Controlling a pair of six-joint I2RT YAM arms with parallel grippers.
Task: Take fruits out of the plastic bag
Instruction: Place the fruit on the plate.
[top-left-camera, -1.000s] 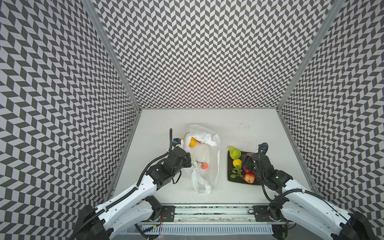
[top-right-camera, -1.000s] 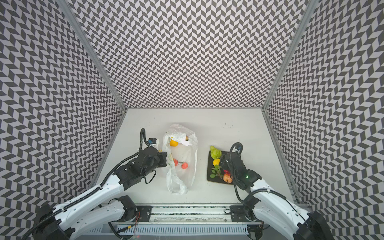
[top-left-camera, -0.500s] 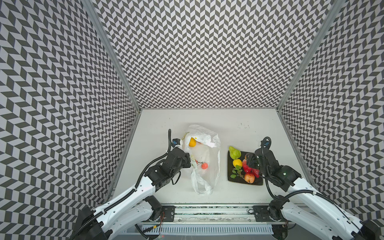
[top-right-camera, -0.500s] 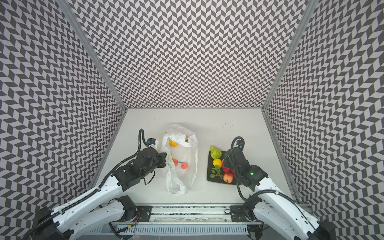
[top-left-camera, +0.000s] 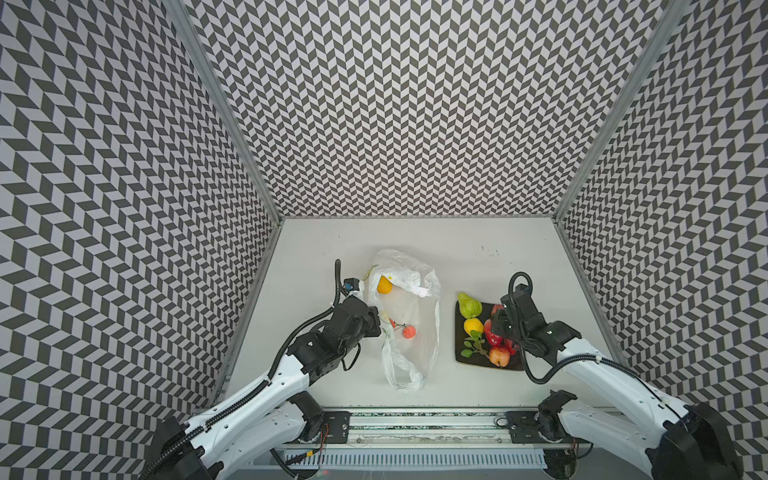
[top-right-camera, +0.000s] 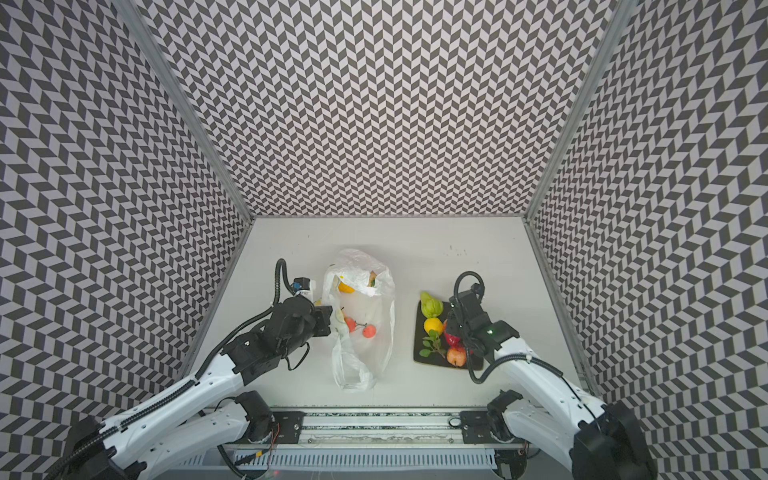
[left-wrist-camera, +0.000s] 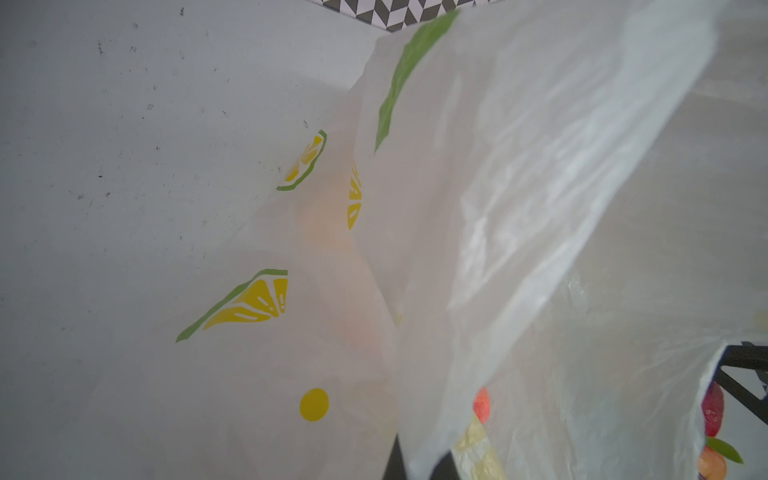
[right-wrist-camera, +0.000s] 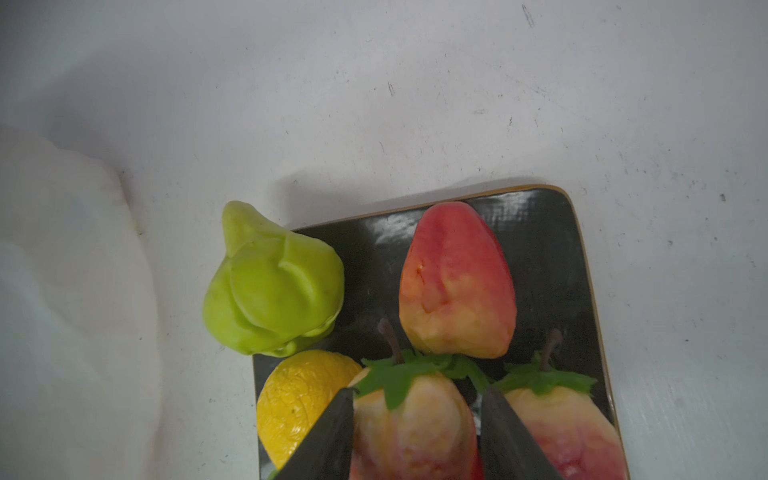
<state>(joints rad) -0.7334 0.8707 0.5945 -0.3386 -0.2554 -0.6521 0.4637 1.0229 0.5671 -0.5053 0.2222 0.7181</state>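
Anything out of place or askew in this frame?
Yes. The green pear sits askew at the far corner of the dark plate, on the side nearest the plastic bag. It partly overhangs the plate's edge. Nothing looks spilled or damaged.

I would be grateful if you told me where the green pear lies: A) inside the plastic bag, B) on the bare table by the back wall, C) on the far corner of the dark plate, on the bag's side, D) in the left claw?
C: the green pear rests on the far corner of the dark plate, overhanging its edge toward the plastic bag, beside the yellow lemon.
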